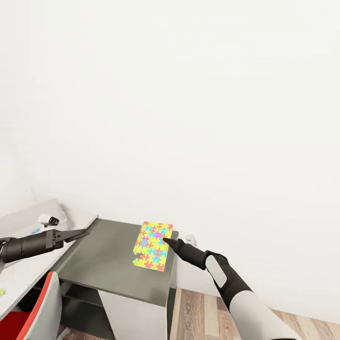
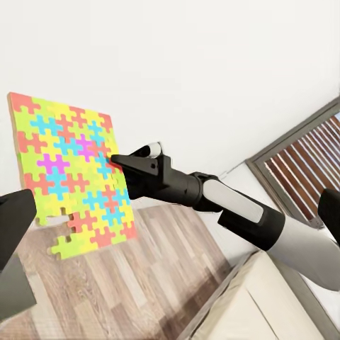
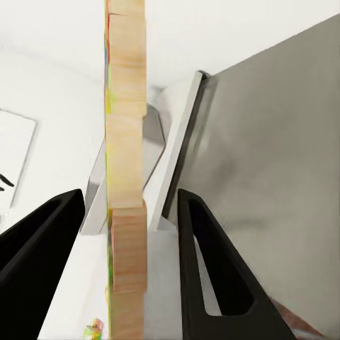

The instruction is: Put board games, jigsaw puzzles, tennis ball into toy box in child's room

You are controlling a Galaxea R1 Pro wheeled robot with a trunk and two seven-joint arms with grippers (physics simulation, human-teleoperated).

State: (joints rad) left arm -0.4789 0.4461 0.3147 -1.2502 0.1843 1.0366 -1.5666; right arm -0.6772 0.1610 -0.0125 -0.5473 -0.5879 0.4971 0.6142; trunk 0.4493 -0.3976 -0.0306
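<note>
A white wall (image 1: pixel 189 94) takes most of the room before me, and under it stands a dark grey bench (image 1: pixel 108 264) with wooden floor (image 1: pixel 198 311) to its right. The jigsaw puzzle (image 1: pixel 153 245) is over the far right part of this bench, its long axis running away from the robot toward the wall.

The right tool (image 1: pixel 166 241) is at the puzzle's right edge. In the right wrist view the wooden edge of the puzzle (image 3: pixel 127 170) stands between the two black fingers (image 3: pixel 205 262), which hold the puzzle up in the air. The right arm is clearly the nearer one.

The left tool (image 1: pixel 84 232) hovers well to the left, pointing toward the puzzle; its state I cannot tell.

I can read no writing or label anywhere.
</note>
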